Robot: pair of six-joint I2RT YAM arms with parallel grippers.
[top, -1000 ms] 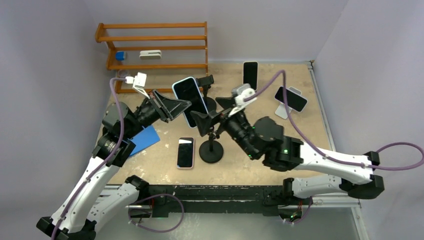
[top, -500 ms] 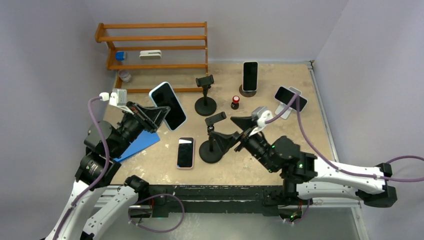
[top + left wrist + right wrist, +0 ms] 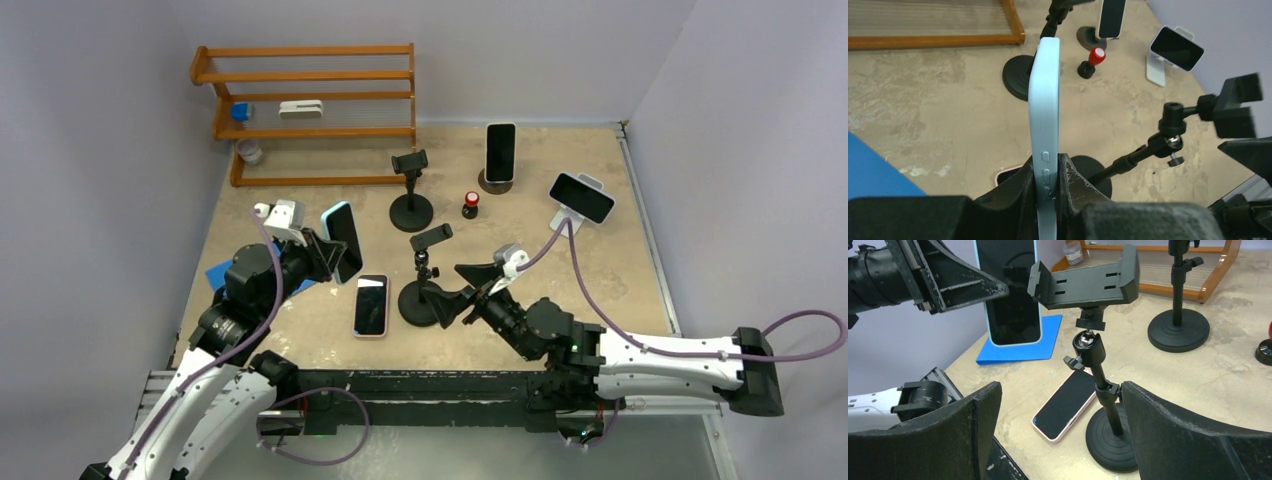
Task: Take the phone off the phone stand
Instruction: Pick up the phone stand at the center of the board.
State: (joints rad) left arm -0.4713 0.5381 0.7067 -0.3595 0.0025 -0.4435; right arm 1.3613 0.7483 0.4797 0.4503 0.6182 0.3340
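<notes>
Left end effector (image 3: 1048, 175): pressed together on the lower end of the phone, one finger on each flat face; it sits over the left part of the tabletop (image 3: 540, 260).
Phone (image 3: 1045, 100): light blue case, out of the phone stand and held in the air, upright on its short end, left of the stand and well apart from it; its dark screen faces the stand in the right wrist view.
Phone stand (image 3: 424, 270): black, on a round base near the middle of the near half of the tabletop; its clamp at the top of the pole holds nothing.
Right end effector (image 3: 1060, 390): fingers spread wide, well above the tabletop and just right of the stand's pole; from the wrist view the pole and base show between the two fingers, with no contact visible.
Pink phone (image 3: 371, 305): flat, screen up, just left of the stand's base.
Blue pad (image 3: 1018, 347): flat on the tabletop at the left, beneath the held phone.
Second stand (image 3: 410, 190): black, farther back, clamp bare.
Wooden rack (image 3: 310, 100): at the far left edge.
</notes>
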